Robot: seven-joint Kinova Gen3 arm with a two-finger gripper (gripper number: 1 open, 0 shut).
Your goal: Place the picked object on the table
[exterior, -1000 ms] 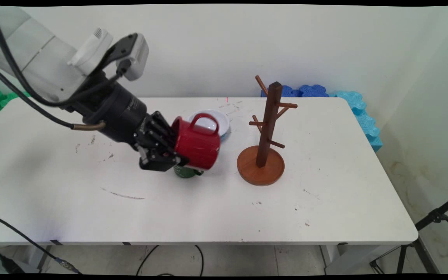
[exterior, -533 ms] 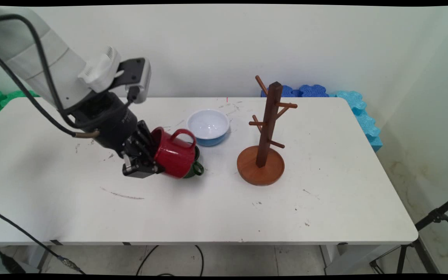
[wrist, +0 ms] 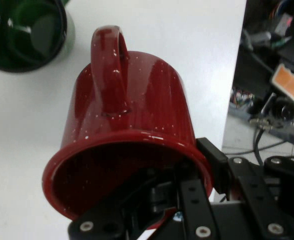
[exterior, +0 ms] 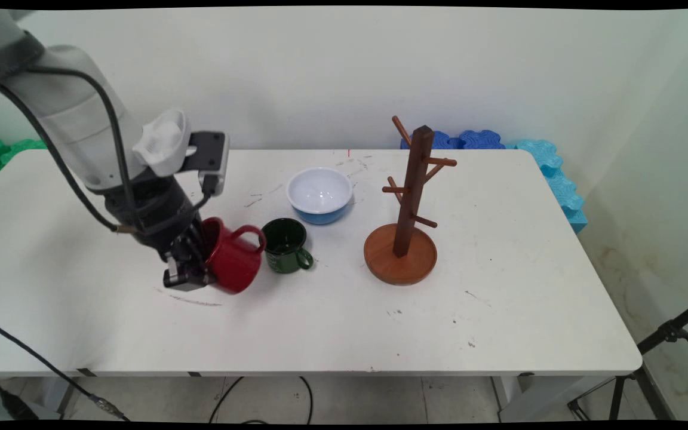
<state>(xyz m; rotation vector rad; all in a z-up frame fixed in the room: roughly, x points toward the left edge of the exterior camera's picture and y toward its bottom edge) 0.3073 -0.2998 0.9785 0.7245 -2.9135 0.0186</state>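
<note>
Main view: my gripper [exterior: 192,272] sits low over the left-centre of the white table [exterior: 332,322], with the red mug [exterior: 233,263] clamped by its rim. The mug is tipped on its side, mouth turned toward the gripper and base pointing away to the right, handle uppermost. I cannot tell whether its lower wall touches the tabletop or hangs just above it.

Hand view: the gripper [wrist: 187,200] pinches the red mug [wrist: 131,125] at the rim, one finger [wrist: 152,195] reaching inside the mouth and the other finger [wrist: 214,160] pressed against the outer wall (so the claw is closed on the mug's wall, not spread). The mug's body runs straight out from the fingers, its handle on the upper side.

Neighbouring things: a green mug [exterior: 285,253] stands upright just to the right of the red one, near it but apart, its handle toward the lower right; in the hand view this green mug [wrist: 26,32] shows in the upper left corner. Behind it and slightly right lies a bowl [exterior: 319,194], white inside and blue outside. Further right, well apart from the gripper, a brown wooden mug tree [exterior: 407,215] stands on its round base, every peg bare.
</note>
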